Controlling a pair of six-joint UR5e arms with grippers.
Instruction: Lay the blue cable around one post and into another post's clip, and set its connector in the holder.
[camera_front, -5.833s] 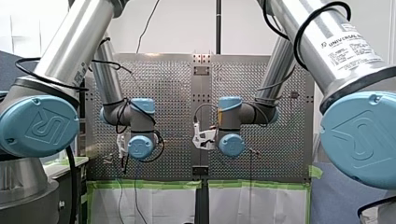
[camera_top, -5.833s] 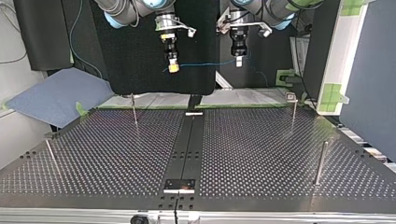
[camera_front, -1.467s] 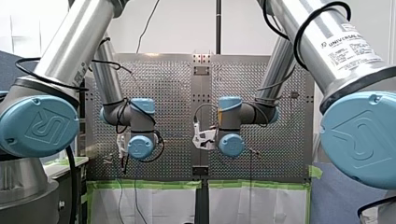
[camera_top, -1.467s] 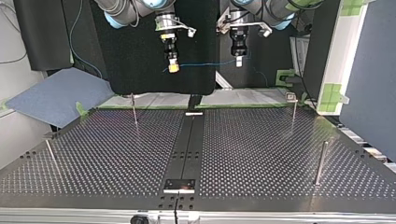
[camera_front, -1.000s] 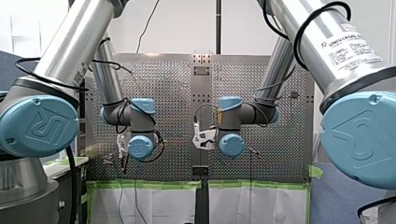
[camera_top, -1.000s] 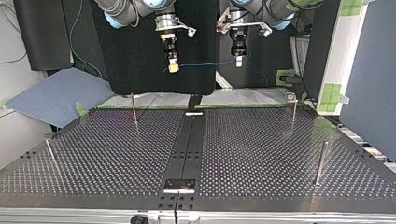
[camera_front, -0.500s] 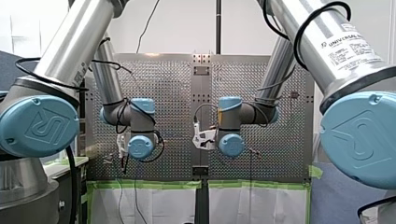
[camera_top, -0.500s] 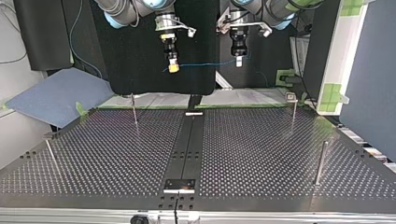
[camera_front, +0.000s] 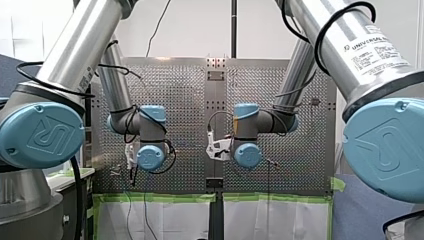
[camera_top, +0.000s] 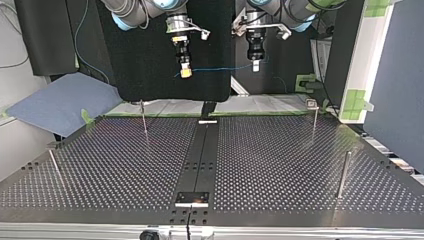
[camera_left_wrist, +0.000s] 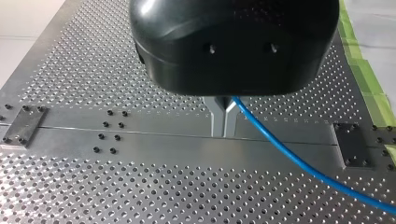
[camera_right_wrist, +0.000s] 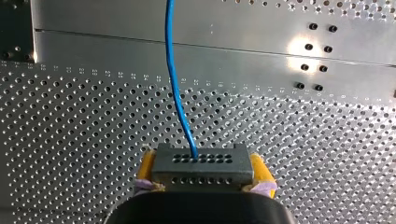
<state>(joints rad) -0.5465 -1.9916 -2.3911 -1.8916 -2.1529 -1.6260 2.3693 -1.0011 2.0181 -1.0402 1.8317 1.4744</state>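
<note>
In the top view both grippers hang high above the perforated table's far edge. My right gripper (camera_top: 185, 73), with yellow pads, is shut on the grey connector (camera_right_wrist: 201, 161). The blue cable (camera_right_wrist: 175, 84) leaves the connector's face and runs ahead over the plate. The cable (camera_top: 220, 67) spans almost level across to my left gripper (camera_top: 255, 66). In the left wrist view its metal fingers (camera_left_wrist: 223, 114) are shut on the blue cable (camera_left_wrist: 299, 163), which trails off to one side. In the front view both grippers are only partly hidden behind the wrists.
Thin posts stand on the table (camera_top: 280, 165): two at the far side (camera_top: 143, 117) (camera_top: 314, 120) and two nearer (camera_top: 343, 175) (camera_top: 53, 165). A dark centre strip carries a small plate at the near end (camera_top: 192, 198) and one at the far end (camera_top: 207, 121).
</note>
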